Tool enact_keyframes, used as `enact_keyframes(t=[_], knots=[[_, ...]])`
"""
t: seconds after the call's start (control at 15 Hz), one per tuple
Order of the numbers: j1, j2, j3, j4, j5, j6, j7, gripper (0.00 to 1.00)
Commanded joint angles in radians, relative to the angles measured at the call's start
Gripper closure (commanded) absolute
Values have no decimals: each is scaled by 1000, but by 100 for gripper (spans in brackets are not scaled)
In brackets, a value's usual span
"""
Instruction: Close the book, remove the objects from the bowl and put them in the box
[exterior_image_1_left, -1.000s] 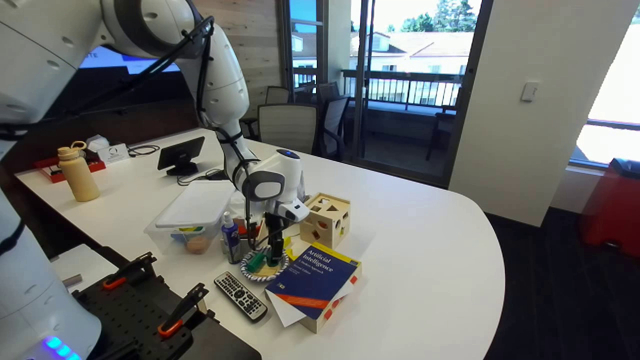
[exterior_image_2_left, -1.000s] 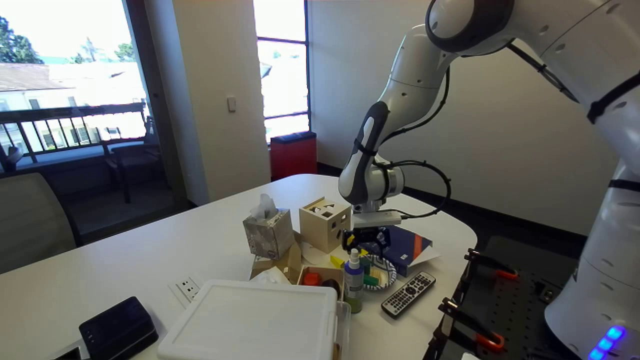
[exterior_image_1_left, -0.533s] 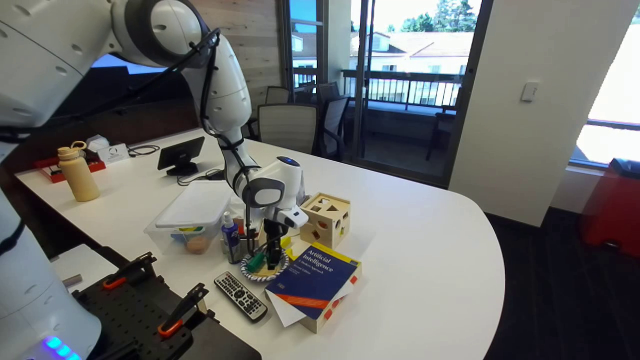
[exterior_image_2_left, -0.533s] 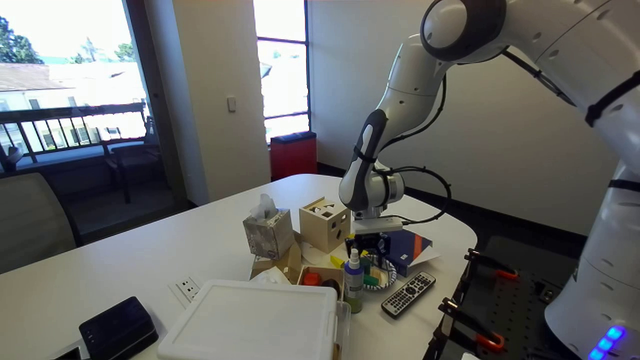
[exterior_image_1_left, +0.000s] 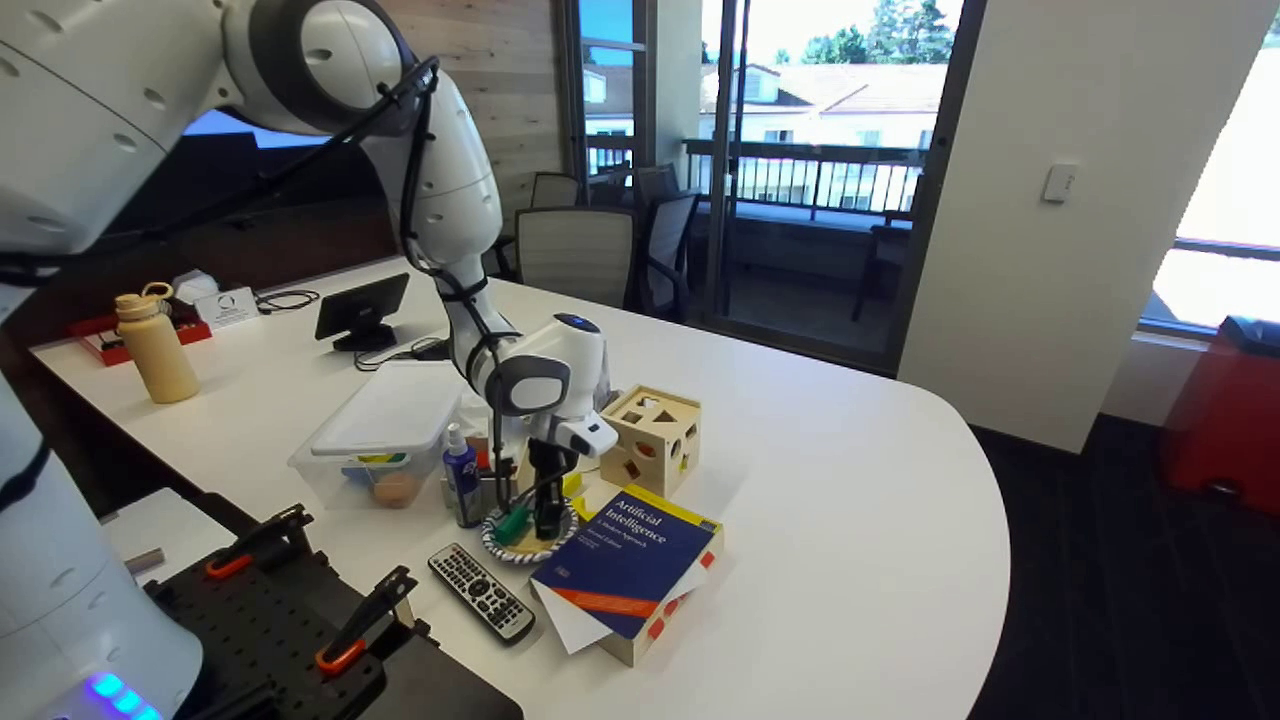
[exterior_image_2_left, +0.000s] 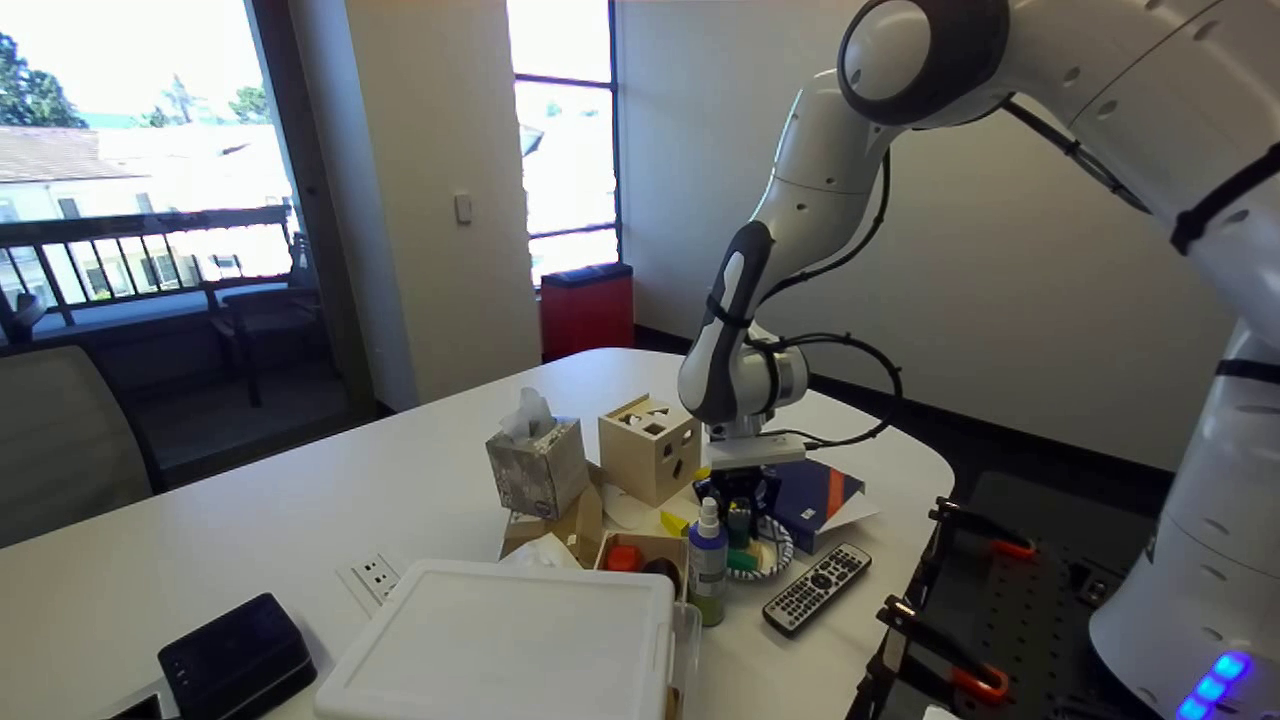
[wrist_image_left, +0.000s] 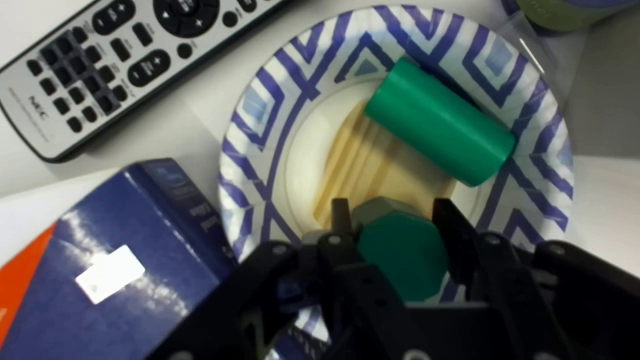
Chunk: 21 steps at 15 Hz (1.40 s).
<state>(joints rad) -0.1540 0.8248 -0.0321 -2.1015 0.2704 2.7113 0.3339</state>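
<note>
My gripper (wrist_image_left: 391, 212) points down into the bowl (wrist_image_left: 252, 105), a paper one with a purple pattern. Its fingers have closed around an upright dark green piece (wrist_image_left: 402, 255), whose lower end is hidden. A second green piece (wrist_image_left: 440, 122), a cylinder, leans across the bowl's inside. Under both lies a pale striped wooden piece (wrist_image_left: 345, 175). The book (exterior_image_1_left: 640, 555) lies closed beside the bowl, a white sheet poking out of it. Behind the spray bottle, the tan cardboard box (exterior_image_2_left: 650, 545) holds a red and a dark item.
A purple spray bottle (exterior_image_2_left: 707, 560) stands close to the bowl and box. The remote (exterior_image_1_left: 482, 592) lies in front. Around the back are a wooden shape cube (exterior_image_1_left: 655, 440), a tissue box (exterior_image_2_left: 540, 468), yellow pieces (exterior_image_2_left: 673, 522) and a lidded plastic bin (exterior_image_2_left: 510, 640).
My gripper has dropped lower into the bowl over the last second. Its jaws have come together on the upright green piece. The book and bowl have stayed put.
</note>
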Motion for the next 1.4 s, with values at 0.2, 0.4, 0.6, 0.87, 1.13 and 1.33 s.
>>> enact_keyframes(t=[0.2, 0.4, 0.6, 0.87, 1.13, 1.33], knots=[[131, -124, -93, -65, -25, -47, 44, 81], [162, -200, -83, -104, -27, -27, 19, 81], [176, -256, -39, -117, -18, -22, -7, 81], [170, -257, 31, -87, 1, -28, -31, 81], [155, -212, 86, -56, 22, -31, -46, 81], [144, -181, 112, -35, 43, -35, -49, 81]])
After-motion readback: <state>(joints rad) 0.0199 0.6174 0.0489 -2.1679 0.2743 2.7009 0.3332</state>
